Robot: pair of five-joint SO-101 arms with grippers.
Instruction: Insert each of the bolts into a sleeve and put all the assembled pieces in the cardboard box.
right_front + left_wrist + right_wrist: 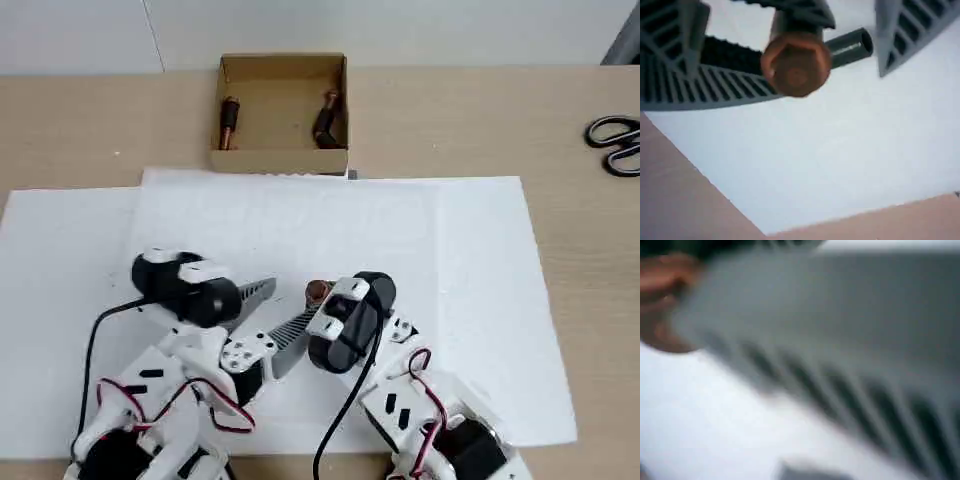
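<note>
A copper bolt (318, 291) hangs just above the white sheet (450, 250), between the two arms. My right gripper (326, 302) looks shut on it from above. In the left wrist view the bolt's hex head (796, 62) faces the camera. A dark grey sleeve (850, 45) sticks out sideways behind it; whether the bolt sits in it I cannot tell. My left gripper (295, 303) is open, its ribbed fingers (670, 75) either side of the bolt and apart from it. The cardboard box (283, 160) at the back holds two assembled pieces (229, 122).
Black scissors (615, 145) lie on the wooden table at the far right edge. The white sheet covers the middle of the table up to the box's front wall. Both arm bases and their cables crowd the near edge.
</note>
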